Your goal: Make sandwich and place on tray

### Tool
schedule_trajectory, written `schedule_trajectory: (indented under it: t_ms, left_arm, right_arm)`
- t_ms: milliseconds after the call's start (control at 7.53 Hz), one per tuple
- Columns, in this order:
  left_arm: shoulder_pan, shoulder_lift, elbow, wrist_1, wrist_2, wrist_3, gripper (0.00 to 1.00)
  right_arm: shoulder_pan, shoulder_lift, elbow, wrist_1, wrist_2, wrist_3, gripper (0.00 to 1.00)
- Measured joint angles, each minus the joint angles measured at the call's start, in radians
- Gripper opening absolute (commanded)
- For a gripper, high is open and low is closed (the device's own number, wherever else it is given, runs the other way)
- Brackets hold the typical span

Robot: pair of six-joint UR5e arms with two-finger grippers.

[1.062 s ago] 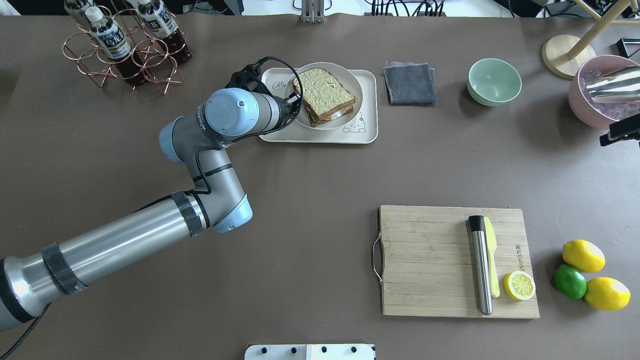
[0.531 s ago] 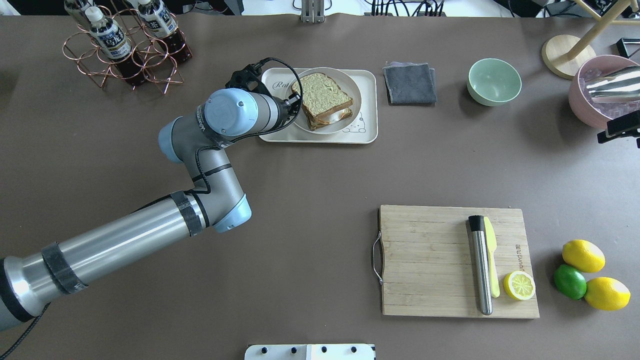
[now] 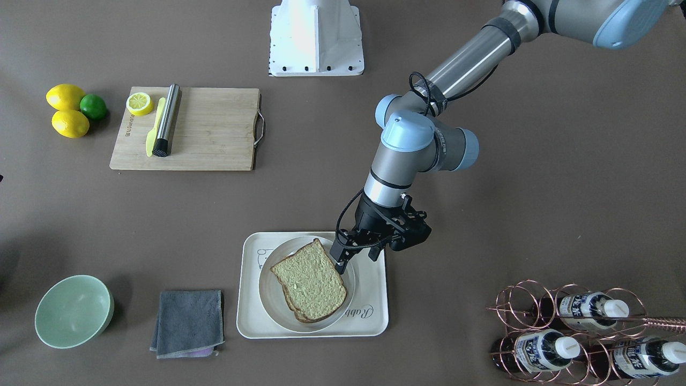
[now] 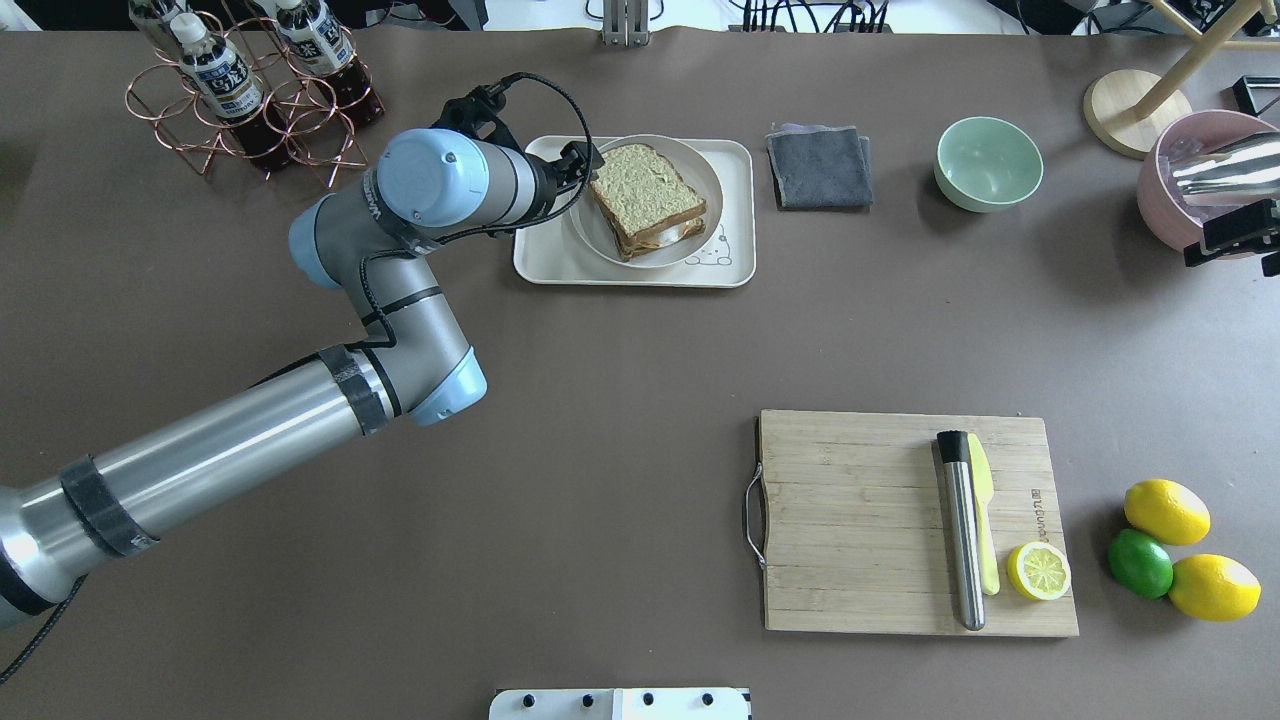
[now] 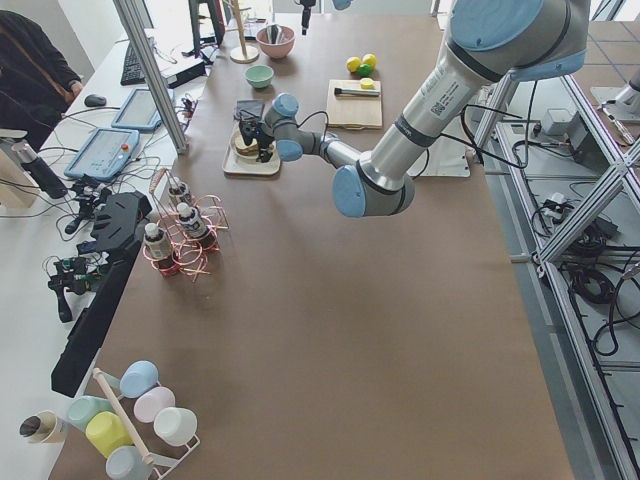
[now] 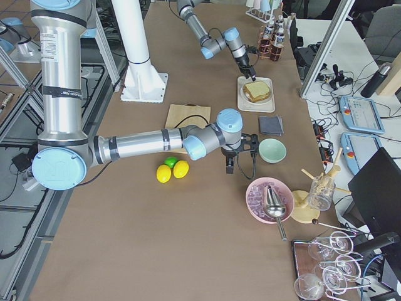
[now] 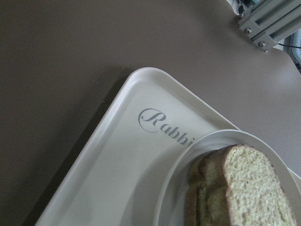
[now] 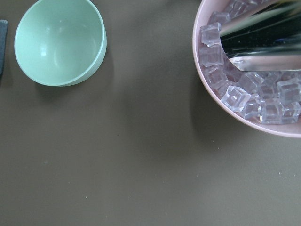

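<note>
The sandwich [image 4: 645, 198], two speckled bread slices with egg white showing between them, lies on a round light-grey plate [image 4: 700, 170]. The plate stands on the cream tray [image 4: 560, 262] at the back of the table. My left gripper [image 3: 356, 259] is open and empty, just above the plate's rim beside the sandwich [image 3: 310, 280]. It also shows in the overhead view [image 4: 583, 162]. The left wrist view shows the tray [image 7: 117, 155], the plate rim [image 7: 174, 188] and the bread [image 7: 235, 188], but no fingers. My right gripper [image 4: 1235, 240] hovers by the pink bowl; it is open.
A wooden cutting board [image 4: 860, 520] holds a metal rod, a yellow knife and a lemon half. Lemons and a lime [image 4: 1140, 562] lie to its right. A grey cloth [image 4: 820, 165], green bowl [image 4: 988, 162], pink ice bowl [image 4: 1200, 190] and bottle rack [image 4: 250, 90] line the back.
The plate with the sandwich has settled on the tray. My left gripper has come off the plate's left rim and drawn back left and toward the table's far edge.
</note>
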Motion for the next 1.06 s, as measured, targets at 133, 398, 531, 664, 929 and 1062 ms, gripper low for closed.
schedule_trajectory:
  t_ms: [133, 398, 531, 664, 929, 1062]
  left_arm:
    - [-0.037, 0.006, -0.025, 0.006, -0.051, 0.004, 0.97]
    - [-0.090, 0.057, -0.112, 0.020, -0.132, 0.048, 0.98]
    - [-0.109, 0.121, -0.196, 0.029, -0.158, 0.137, 0.98]
    - [-0.131, 0.187, -0.277, 0.046, -0.184, 0.219, 0.98]
    - [-0.168, 0.336, -0.422, 0.060, -0.206, 0.423, 0.98]
    - [-0.196, 0.419, -0.493, 0.061, -0.198, 0.542, 0.98]
  right_arm:
    - [0.004, 0.014, -0.012, -0.001, 0.002, 0.000, 1.00]
    - [0.027, 0.029, -0.020, -0.005, 0.027, -0.001, 1.00]
    - [0.041, 0.030, -0.021, -0.007, 0.039, -0.001, 1.00]
    - [0.052, 0.028, -0.023, -0.009, 0.046, -0.006, 1.00]
    - [0.081, 0.020, -0.030, -0.047, 0.041, -0.071, 1.00]
    - [0.109, 0.014, -0.034, -0.091, 0.036, -0.140, 1.00]
